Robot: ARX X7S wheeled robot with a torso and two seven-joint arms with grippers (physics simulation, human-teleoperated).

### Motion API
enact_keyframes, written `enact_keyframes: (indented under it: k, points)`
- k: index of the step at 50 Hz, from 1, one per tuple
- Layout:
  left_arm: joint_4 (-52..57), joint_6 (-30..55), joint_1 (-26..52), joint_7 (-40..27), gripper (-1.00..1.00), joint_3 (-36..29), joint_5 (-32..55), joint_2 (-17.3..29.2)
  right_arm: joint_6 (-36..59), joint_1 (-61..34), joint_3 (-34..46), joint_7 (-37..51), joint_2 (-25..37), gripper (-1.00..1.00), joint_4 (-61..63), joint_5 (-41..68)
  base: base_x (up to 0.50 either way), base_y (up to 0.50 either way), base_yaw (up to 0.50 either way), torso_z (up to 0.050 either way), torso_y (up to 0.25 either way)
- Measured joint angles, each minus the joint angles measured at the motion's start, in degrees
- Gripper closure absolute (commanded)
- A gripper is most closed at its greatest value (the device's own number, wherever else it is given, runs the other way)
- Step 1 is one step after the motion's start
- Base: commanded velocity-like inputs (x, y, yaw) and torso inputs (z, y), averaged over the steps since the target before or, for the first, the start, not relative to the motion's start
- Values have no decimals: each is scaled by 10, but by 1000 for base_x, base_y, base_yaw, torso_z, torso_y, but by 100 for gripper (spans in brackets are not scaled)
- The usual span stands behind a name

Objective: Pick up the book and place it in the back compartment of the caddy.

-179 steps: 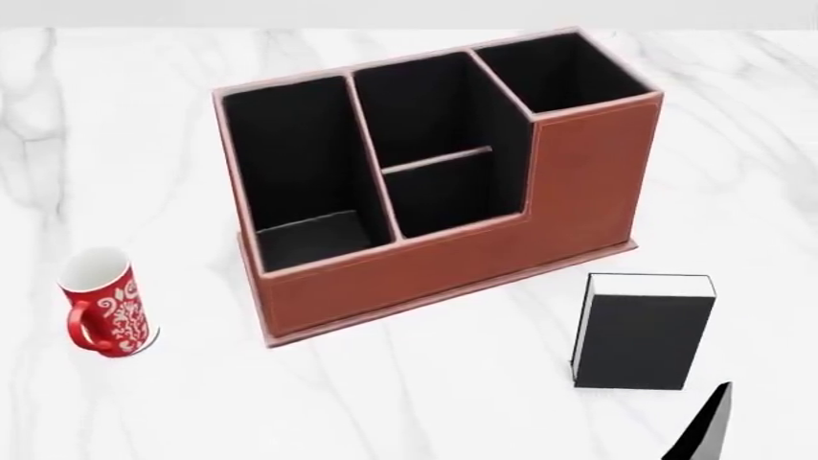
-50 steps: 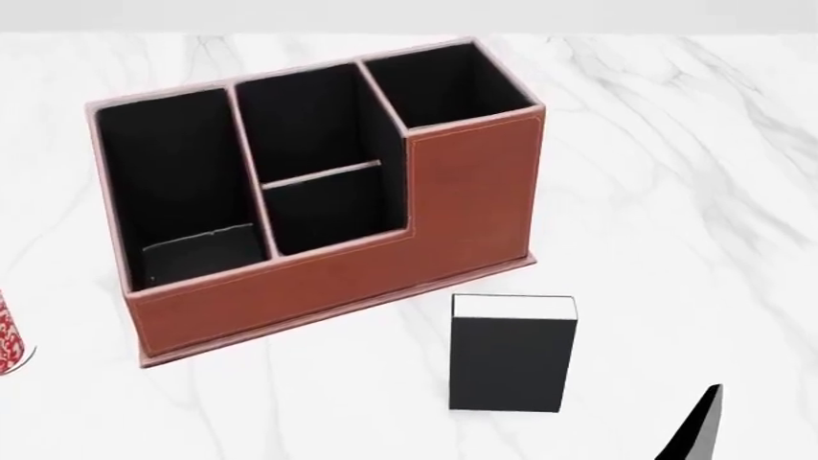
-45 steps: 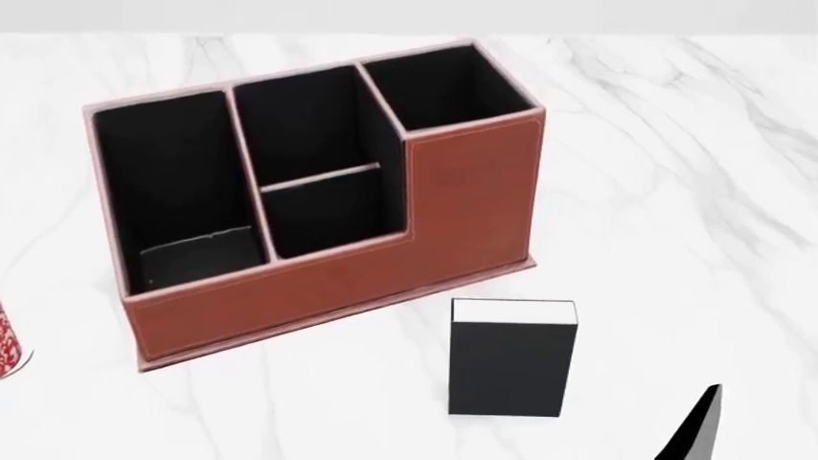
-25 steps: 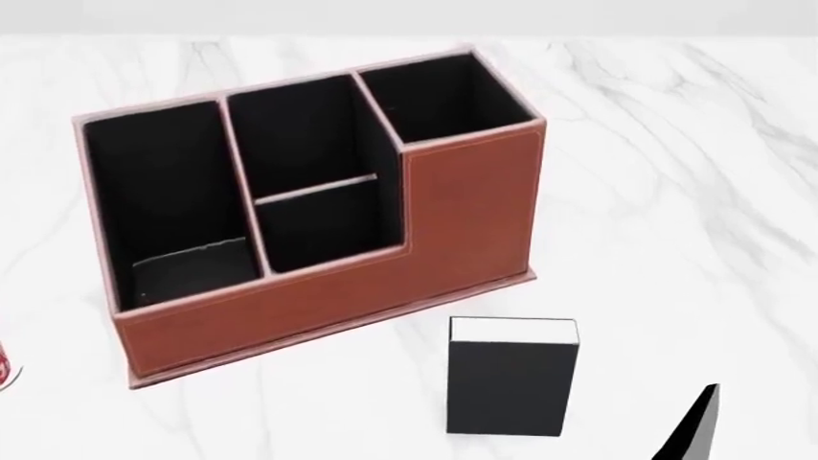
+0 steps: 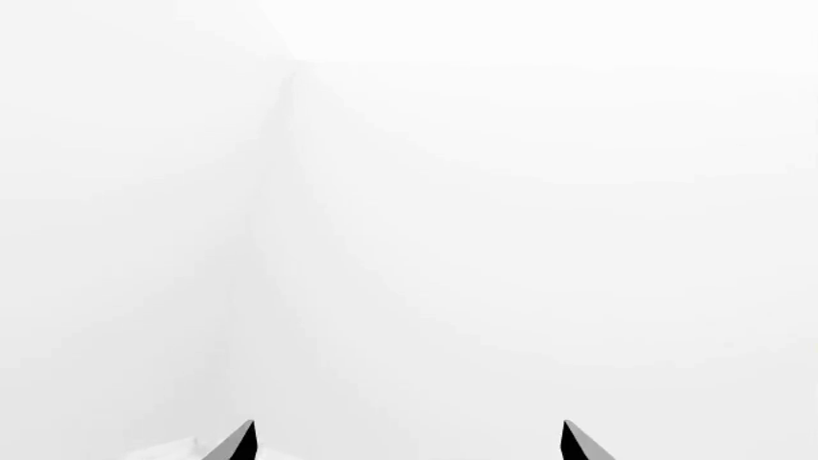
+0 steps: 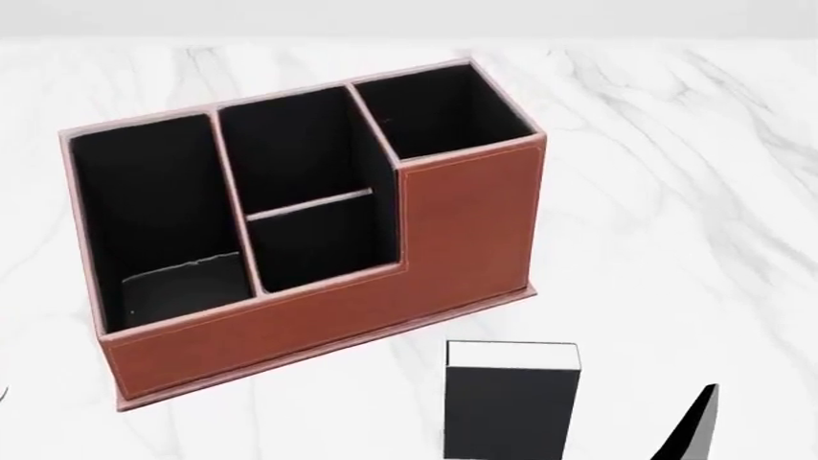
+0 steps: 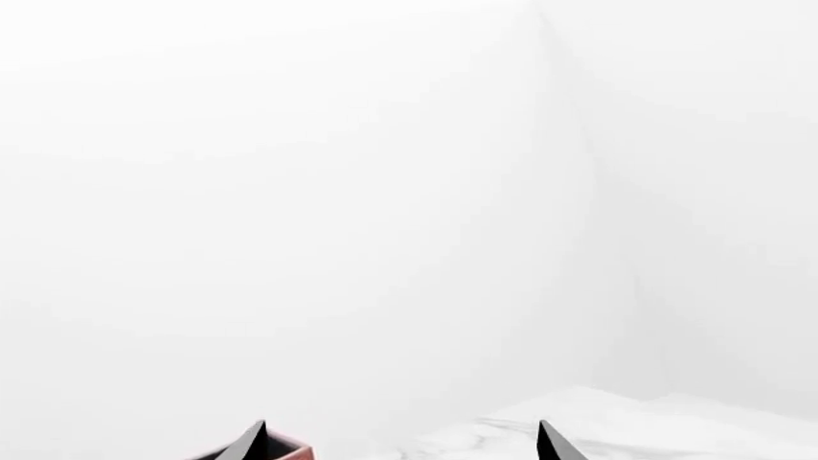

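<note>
The black book (image 6: 511, 412) with white page edges stands upright on the marble table (image 6: 665, 192), just in front of the caddy's right end and cut off by the picture's lower edge. The reddish-brown caddy (image 6: 466, 230) stands at centre-left. Its front compartment (image 6: 320, 241) is the small low-walled cell in front of the middle divider, and it holds nothing. One black finger (image 6: 696, 426) of my right arm shows to the right of the book, apart from it. My right gripper (image 7: 402, 443) is open, with a caddy corner (image 7: 287, 450) past one tip. My left gripper (image 5: 406, 443) is open and faces blank white.
The long cell (image 6: 147, 220) at the caddy's left end has a dark flat piece on its floor. White marble stretches to the right of the caddy and behind it. A pale wall runs along the table's far edge.
The head view has shifted: caddy and book now sit lower and further left in the picture, and the red mug has left it at the left. The black finger stays at the lower right.
</note>
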State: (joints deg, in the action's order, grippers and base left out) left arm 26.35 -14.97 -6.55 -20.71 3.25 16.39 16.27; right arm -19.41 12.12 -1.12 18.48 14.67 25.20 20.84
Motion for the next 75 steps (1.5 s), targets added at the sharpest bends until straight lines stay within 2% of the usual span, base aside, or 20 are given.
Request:
enact_keyframes:
  k: [75]
  points:
    - [-4,-8,-1,-13,-100,-9,4,12,-8,-2,15,13,12,-100,-8,-1,87,-7,0,0,0]
